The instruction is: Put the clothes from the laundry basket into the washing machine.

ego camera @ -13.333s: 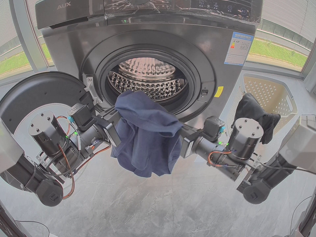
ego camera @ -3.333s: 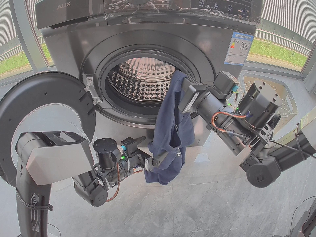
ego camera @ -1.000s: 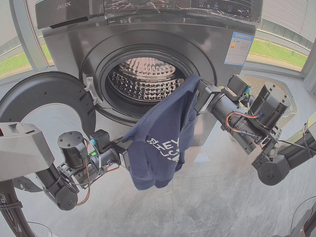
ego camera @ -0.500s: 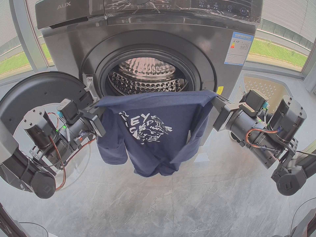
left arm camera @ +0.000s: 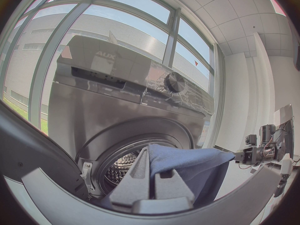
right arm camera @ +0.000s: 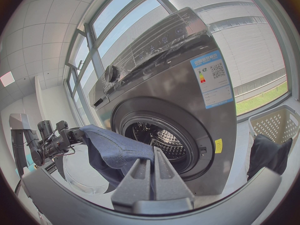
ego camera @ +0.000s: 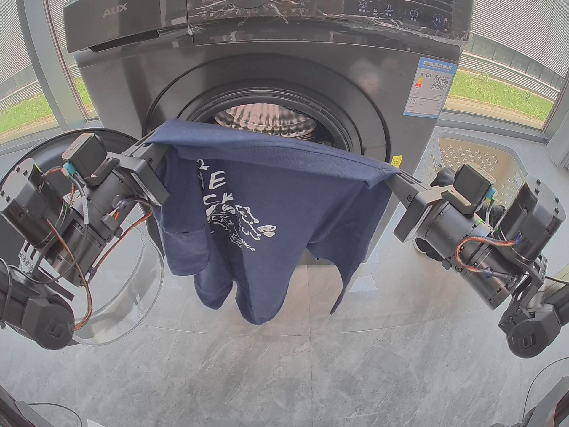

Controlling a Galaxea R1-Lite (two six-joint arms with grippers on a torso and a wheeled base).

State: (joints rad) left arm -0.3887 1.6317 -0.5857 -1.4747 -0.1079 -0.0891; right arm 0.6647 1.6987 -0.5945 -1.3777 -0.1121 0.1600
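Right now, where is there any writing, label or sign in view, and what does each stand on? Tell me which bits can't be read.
Drawer front of the washing machine: short brand logo, large and clear.
Blue shirt: white lettering, broken up by folds.
Energy label: coloured bars and a square code; words too small.
Yellow sticker: too small.
Control panel: symbols blurred under wrinkled film.

I'm seeing pale grey marbled floor tiles (ego camera: 284, 375) down below, a strip of green lawn (ego camera: 504, 95) beyond the tall grey-framed windows (left arm camera: 171, 44), and white square ceiling panels (left arm camera: 247, 13) overhead.
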